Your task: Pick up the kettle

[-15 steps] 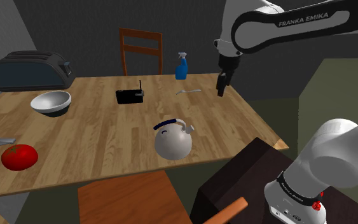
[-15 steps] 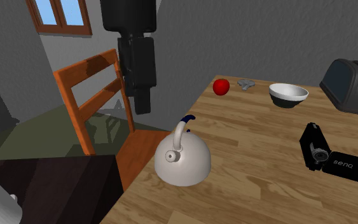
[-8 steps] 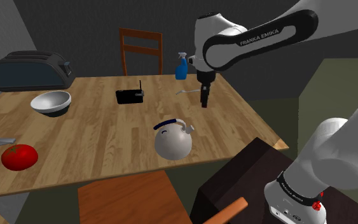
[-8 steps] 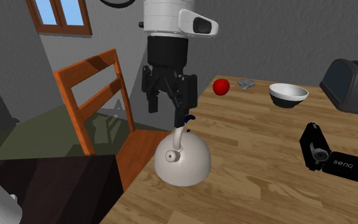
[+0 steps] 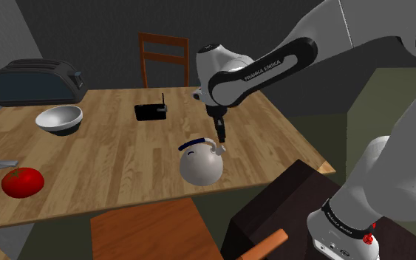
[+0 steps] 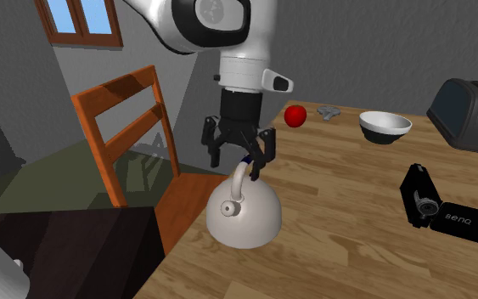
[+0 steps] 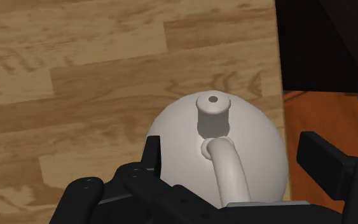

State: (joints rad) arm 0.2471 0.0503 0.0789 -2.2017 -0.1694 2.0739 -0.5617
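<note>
The kettle (image 5: 201,165) is a white dome with an arched handle that is dark blue at its top. It stands on the wooden table (image 5: 117,159) near the front edge, close to the stand. My black gripper (image 5: 221,139) hangs straight down just above it, open. In the second exterior view the gripper (image 6: 235,163) straddles the top of the kettle's (image 6: 244,214) handle, fingers apart on either side. In the wrist view the kettle (image 7: 184,137) lies directly under the gripper (image 7: 238,167), handle between the fingers and spout just ahead, nothing clasped.
On the table sit a black camera (image 5: 151,111), a white bowl (image 5: 59,118), a tomato (image 5: 23,182) and a dark toaster (image 5: 36,81). One wooden chair (image 5: 164,57) stands behind the table, another (image 6: 126,127) at the edge by the kettle. The dark stand (image 5: 280,207) is beside that edge.
The arm has swung from the table's far corner toward the kettle and come down. The gripper now hangs over the handle, still open. The kettle has not moved.
</note>
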